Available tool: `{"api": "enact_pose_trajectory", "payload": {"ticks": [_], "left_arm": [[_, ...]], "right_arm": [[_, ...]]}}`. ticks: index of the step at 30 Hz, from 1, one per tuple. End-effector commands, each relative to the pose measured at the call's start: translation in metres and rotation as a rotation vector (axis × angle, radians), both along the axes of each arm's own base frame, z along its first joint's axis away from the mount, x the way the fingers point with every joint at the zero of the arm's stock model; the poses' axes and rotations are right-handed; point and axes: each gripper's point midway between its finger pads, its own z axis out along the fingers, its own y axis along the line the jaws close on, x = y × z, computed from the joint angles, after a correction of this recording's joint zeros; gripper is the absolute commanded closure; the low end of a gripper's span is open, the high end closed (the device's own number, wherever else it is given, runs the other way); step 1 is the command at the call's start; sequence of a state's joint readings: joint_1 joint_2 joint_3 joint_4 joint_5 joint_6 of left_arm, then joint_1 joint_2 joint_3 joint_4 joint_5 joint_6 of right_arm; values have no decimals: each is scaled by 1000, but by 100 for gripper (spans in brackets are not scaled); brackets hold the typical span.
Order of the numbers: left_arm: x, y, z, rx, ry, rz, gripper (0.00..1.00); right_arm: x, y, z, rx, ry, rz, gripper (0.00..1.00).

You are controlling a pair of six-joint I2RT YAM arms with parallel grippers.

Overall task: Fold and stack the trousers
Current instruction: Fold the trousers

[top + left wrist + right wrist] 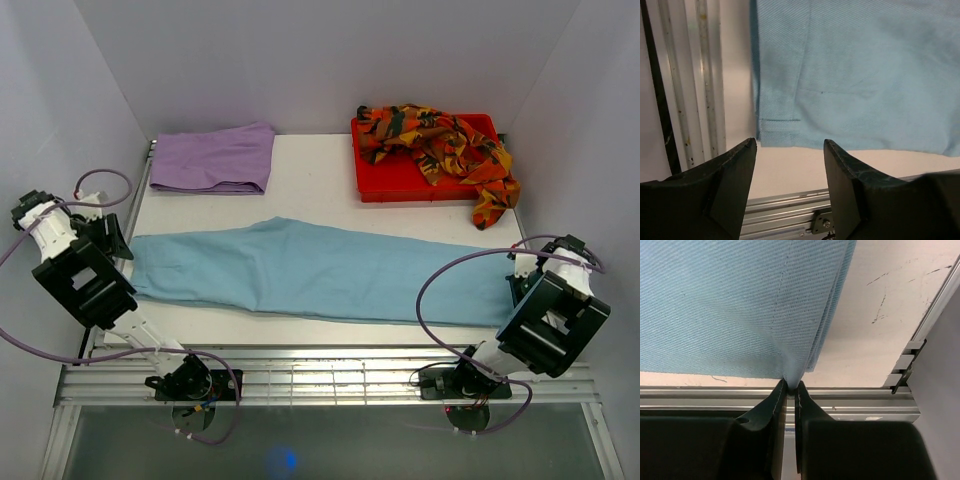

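Observation:
The light blue trousers [300, 270] lie flat and stretched across the table from left to right. My right gripper [790, 385] is shut on a pinch of their near right edge [740, 305], with the cloth rising from between the fingertips. In the top view that gripper [522, 285] sits at the cloth's right end. My left gripper [790, 145] is open, its fingers just short of the hemmed left end [855, 75], with nothing between them; from above it [115, 238] stands beside the left end. Lilac trousers [215, 158] lie folded at the back left. Patterned orange-red-black trousers [440, 140] lie crumpled.
The patterned pair sits in a red tray [385, 185] at the back right and spills over its right side. An aluminium rail [320, 375] runs along the table's near edge, and slotted rails [685, 75] border the left side. White walls enclose the table.

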State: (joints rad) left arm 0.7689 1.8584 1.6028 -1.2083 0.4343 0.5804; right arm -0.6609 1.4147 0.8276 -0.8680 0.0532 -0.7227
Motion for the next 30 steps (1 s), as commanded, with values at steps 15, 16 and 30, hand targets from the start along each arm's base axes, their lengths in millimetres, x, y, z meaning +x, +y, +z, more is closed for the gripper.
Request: {"api": "enact_pose_trajectory", "payload": {"ticks": [15, 16, 30], "left_arm": [[-51, 7, -59, -3, 172, 52, 44], [-54, 7, -63, 2, 182, 53, 45], [-66, 0, -107, -1, 247, 111, 68]], "right_arm": [[24, -22, 17, -48, -61, 12, 92], [25, -23, 18, -48, -63, 14, 92], [29, -23, 23, -44, -78, 12, 92]]}}
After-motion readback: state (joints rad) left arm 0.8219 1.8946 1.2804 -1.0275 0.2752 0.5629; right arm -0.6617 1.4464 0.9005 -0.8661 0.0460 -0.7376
